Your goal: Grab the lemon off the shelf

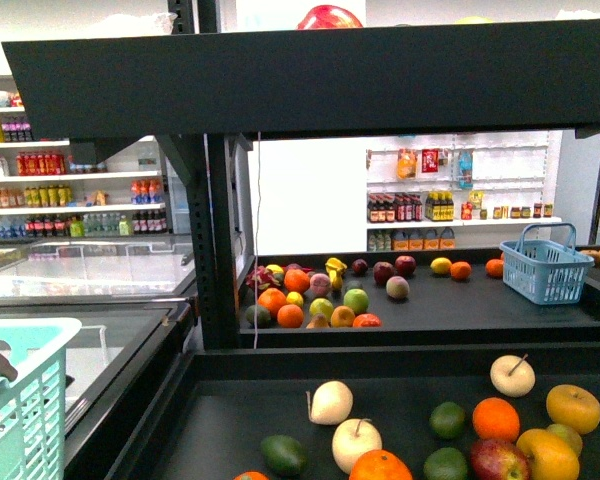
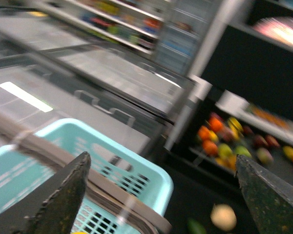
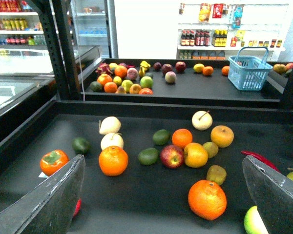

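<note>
The shelf (image 1: 310,85) is a large black metal rack with wide, flat tiers, raised front lips and perforated uprights. Its near tier (image 3: 136,200) is a matte black tray with loose fruit spread across it. The lemon (image 1: 548,456) is yellow-orange and slightly oblong. It rests on this near tier at about 5 o'clock in the front view. In the right wrist view the lemon (image 3: 196,155) lies in the cluster of fruit, touching a red apple.

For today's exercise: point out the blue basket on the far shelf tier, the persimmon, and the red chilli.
blue basket (image 1: 543,268), front view, on its slatted front wall.
persimmon (image 3: 53,162), right wrist view, on its orange skin.
red chilli (image 3: 260,159), right wrist view, mid-body.
</note>
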`<control>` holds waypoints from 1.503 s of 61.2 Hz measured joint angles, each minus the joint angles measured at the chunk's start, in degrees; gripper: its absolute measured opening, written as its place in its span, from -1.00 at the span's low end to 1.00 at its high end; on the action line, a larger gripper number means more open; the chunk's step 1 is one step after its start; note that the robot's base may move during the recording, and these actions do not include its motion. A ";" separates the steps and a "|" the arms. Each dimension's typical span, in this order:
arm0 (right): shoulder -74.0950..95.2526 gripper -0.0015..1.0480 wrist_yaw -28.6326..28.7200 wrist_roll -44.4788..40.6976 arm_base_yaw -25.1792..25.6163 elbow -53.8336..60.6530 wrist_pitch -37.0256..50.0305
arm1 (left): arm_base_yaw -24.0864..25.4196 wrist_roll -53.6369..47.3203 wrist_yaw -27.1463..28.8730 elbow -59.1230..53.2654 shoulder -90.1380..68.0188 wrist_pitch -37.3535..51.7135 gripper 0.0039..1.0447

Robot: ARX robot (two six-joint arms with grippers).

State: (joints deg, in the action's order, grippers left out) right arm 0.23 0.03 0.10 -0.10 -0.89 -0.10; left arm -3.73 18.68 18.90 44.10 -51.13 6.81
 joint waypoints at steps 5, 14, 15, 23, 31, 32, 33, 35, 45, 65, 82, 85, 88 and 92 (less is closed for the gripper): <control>0.00 0.86 0.02 0.00 0.00 0.02 0.00 | -7.98 -10.49 -4.17 -7.10 7.34 -0.39 0.41; 0.00 0.86 -0.02 0.00 0.00 0.02 0.00 | -20.09 -16.22 6.03 -17.16 16.48 2.16 -0.10; 0.00 0.86 -0.02 0.00 0.00 0.02 0.00 | -21.16 -16.52 6.71 -18.51 17.09 3.19 -0.17; 0.00 0.86 0.00 0.00 0.00 0.00 0.00 | -19.04 -17.62 2.95 -27.02 21.16 5.22 -0.68; 0.00 0.86 0.00 0.00 0.00 0.00 0.00 | -13.62 -17.99 -2.56 -31.26 25.94 5.22 -0.96; 0.00 0.86 0.00 0.00 0.00 0.02 0.00 | -12.92 -18.01 -3.15 -31.74 26.51 5.22 -0.96; 0.00 0.86 0.00 0.00 0.00 0.02 0.00 | -12.28 -18.03 -3.56 -32.15 27.04 5.22 -0.96; 0.00 0.86 0.00 0.00 0.00 0.00 0.00 | -10.73 -18.03 -5.11 -33.29 28.22 5.20 -0.96; 0.00 0.86 0.00 0.00 0.00 0.02 0.00 | -6.34 -18.05 -9.44 -36.48 32.06 4.66 -0.96; 0.00 0.86 0.00 0.00 0.00 0.02 0.00 | 3.43 -18.12 -18.88 -40.50 38.77 2.08 -0.96; 0.00 0.86 0.02 -0.02 0.00 0.00 0.00 | 3.52 -18.18 -18.91 -42.69 50.25 -6.62 -0.96; -0.02 0.86 0.00 0.00 0.00 0.00 0.00 | 3.52 -18.21 -18.86 -43.34 50.62 -6.73 -0.96; 0.00 0.86 0.00 0.00 0.00 0.00 0.00 | 3.52 -18.21 -18.91 -43.34 50.66 -6.84 -0.96; 0.00 0.86 0.00 0.00 0.00 0.02 0.00 | 3.52 -18.21 -18.93 -43.34 50.77 -6.84 -0.96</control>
State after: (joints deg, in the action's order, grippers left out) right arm 0.23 0.03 0.10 -0.10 -0.86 -0.10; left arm -0.21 0.47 -0.03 0.75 -0.36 -0.03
